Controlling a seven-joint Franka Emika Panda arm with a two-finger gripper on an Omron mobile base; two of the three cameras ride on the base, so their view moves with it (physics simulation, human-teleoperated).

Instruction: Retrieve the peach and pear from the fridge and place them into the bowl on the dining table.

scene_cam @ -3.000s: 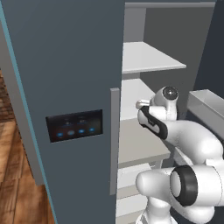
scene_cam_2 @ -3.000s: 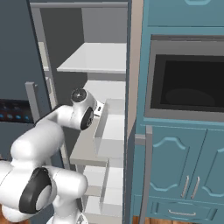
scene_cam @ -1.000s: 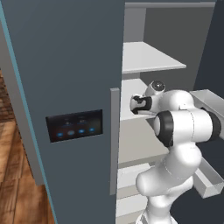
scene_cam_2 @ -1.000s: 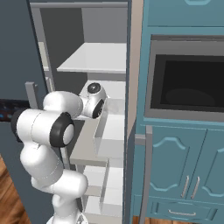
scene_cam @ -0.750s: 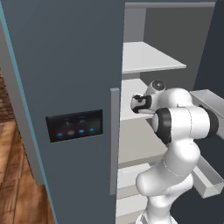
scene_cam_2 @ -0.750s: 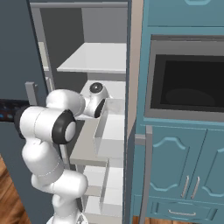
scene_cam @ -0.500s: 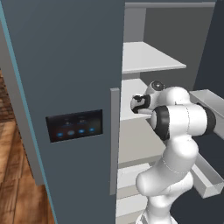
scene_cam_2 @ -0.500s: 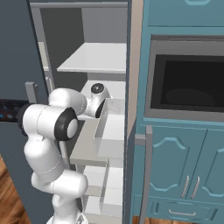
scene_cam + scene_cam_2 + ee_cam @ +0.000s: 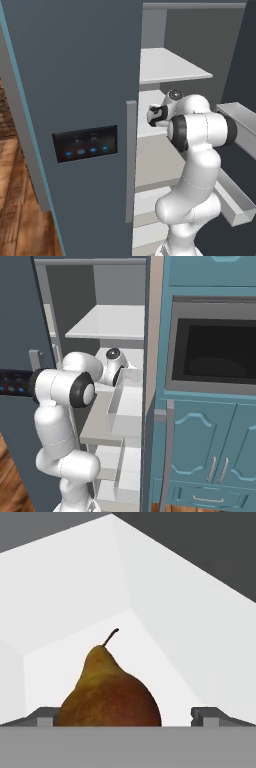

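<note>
Tan-gold with a russet blush, the pear (image 9: 107, 687) lies on its side on a white surface (image 9: 150, 657) inside the fridge (image 9: 75, 75), close in front of the gripper (image 9: 127, 716). The two finger tips (image 9: 42, 716) stand wide apart, one on each side of the fruit's base, with nothing clamped; I cannot tell whether they touch it. From the left base view, the arm's hand (image 9: 159, 114) reaches into the open fridge at the middle shelf, just right of the door edge with its pale bar handle (image 9: 131, 160). Three seconds ago the elbow hung low and right; it has since swung up behind the hand, and over the last second the arm has barely shifted. Right of the fridge is a teal cabinet (image 9: 210, 456) with a dark oven (image 9: 217, 351).
</note>
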